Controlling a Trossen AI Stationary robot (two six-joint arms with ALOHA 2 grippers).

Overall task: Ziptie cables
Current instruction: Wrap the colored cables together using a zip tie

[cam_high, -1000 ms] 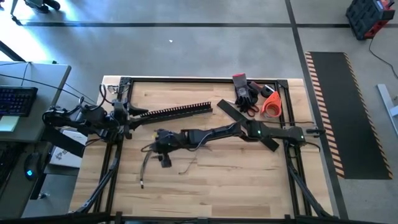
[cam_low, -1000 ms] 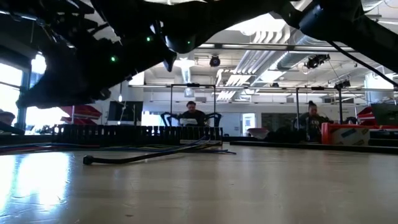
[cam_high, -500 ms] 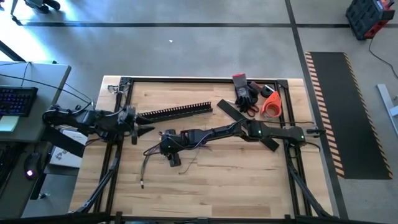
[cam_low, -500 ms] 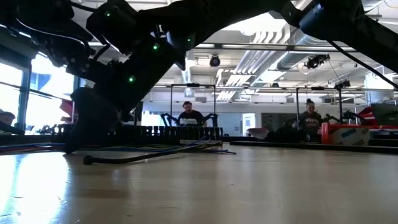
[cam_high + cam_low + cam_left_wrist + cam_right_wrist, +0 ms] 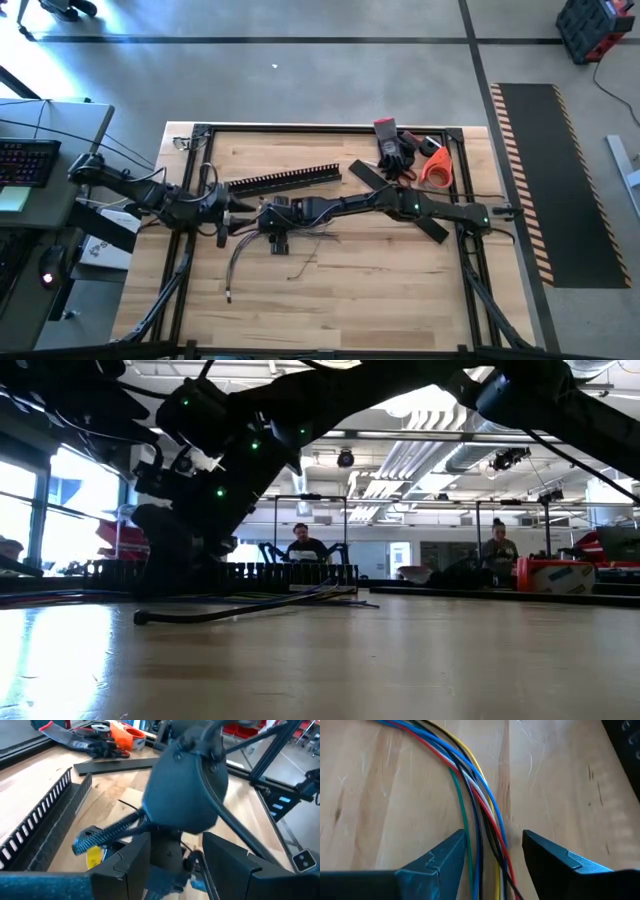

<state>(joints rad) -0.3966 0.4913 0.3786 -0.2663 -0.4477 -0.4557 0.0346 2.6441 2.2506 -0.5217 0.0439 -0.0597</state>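
The cables (image 5: 238, 252) lie on the wooden table as a dark bunch. Its loose coloured strands (image 5: 480, 795) are red, blue, yellow, green, white and black. My right gripper (image 5: 494, 837) is tipped down over these strands. It is open, with one finger on either side of them and the wires running through the gap. In the high view my right gripper (image 5: 270, 215) sits left of the table's middle. My left gripper (image 5: 232, 205) is close beside it on its left, also open (image 5: 176, 839), with nothing between its fingers and facing the right arm's wrist.
A long black slotted rail (image 5: 285, 180) lies just beyond the grippers, and a flat black strip (image 5: 372, 180) to its right. Gloves, scissors and an orange roll (image 5: 437, 168) sit at the far right corner. The cables' dark end (image 5: 140, 617) points at the near edge. People sit beyond the table.
My left gripper has moved toward the table's right and near edges and sunk, closing in on the right gripper. My right gripper has shifted a little toward the far edge and tipped further down over the strands. The cables have stayed put.
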